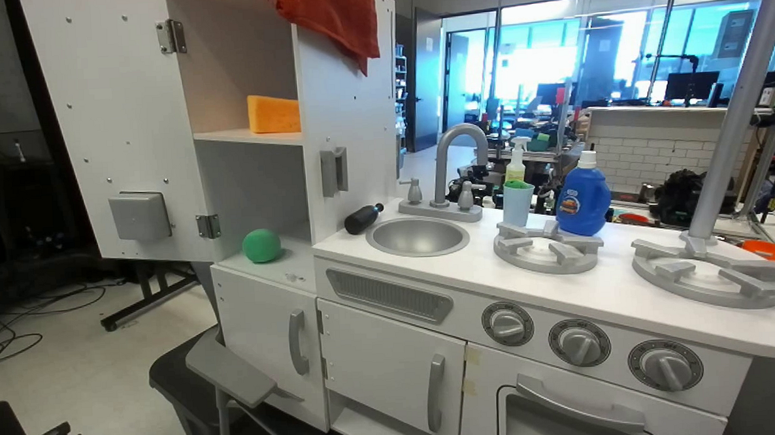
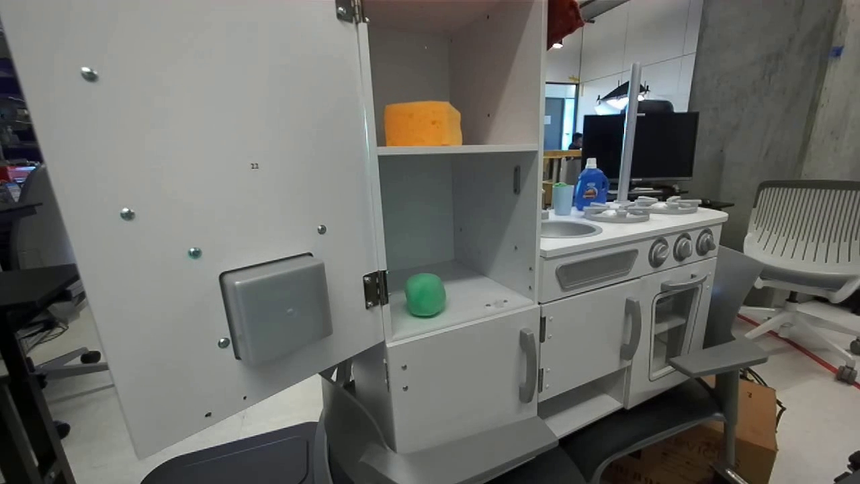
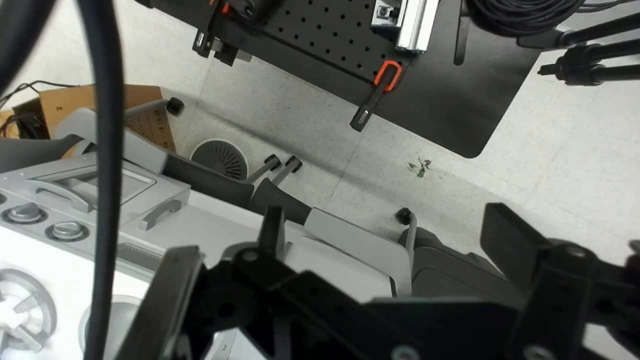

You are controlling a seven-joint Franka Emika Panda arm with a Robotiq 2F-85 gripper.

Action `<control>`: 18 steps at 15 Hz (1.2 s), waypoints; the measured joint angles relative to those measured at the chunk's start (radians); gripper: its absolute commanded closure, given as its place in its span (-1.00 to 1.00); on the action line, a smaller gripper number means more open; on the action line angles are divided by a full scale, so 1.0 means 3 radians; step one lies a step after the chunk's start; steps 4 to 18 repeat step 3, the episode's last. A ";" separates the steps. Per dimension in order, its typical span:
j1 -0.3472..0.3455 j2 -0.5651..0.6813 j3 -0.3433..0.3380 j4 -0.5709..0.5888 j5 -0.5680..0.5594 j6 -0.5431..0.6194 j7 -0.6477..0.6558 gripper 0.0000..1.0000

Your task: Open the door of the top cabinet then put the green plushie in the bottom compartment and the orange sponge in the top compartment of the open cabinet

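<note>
Chairs (image 2: 463, 450) before lower doors (image 2: 463, 376), dark bottle (image 1: 361, 220) lying beside sink (image 1: 418, 238)

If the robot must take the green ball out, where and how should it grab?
I'd squeeze the ball round its middle, from both sides, coming through the open front. It's round with no handle, sits near the front, and the shelf above blocks the top. The door side looks tighter.

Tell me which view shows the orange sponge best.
Best in an exterior view, where the orange sponge sits unobstructed on the shelf. In an exterior view with the cabinet side wall in front, only part shows; the wrist view shows none.
</note>
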 measured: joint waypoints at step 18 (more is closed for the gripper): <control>0.0059 -0.0178 -0.0029 -0.0231 0.0002 0.0003 0.0128 -1.00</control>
